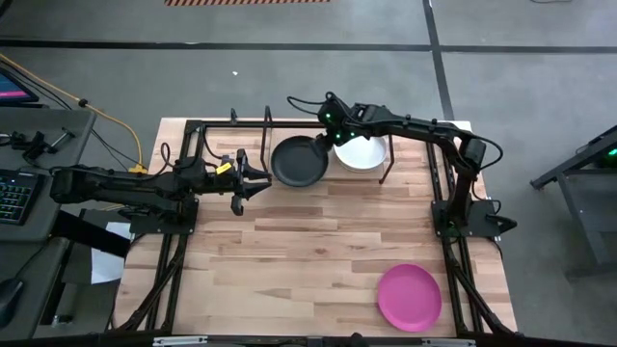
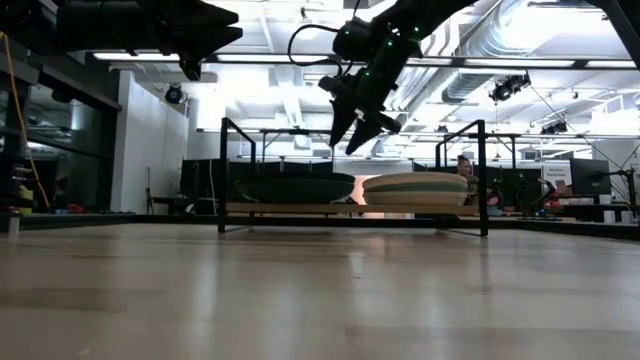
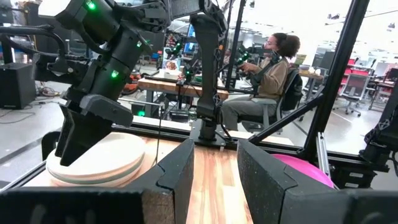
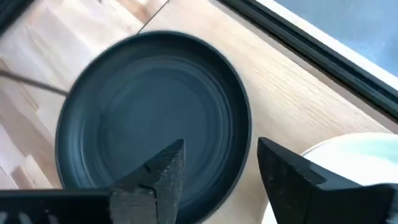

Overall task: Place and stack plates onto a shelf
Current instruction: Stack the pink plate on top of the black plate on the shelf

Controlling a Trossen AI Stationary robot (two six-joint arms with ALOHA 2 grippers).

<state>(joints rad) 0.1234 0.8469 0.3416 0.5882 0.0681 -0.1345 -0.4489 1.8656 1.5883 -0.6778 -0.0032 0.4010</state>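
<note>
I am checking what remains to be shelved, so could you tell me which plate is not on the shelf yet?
The magenta plate, alone on the tabletop at its near right corner; the black plate and white plate sit on the shelf.

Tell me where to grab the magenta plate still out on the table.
Take the magenta plate by its low rim, coming down from above. It lies flat, so only the raised edge gives fingers a bite. It sits at the table's right near corner, closest to the right arm's base; the right hand is open over the shelf.
</note>
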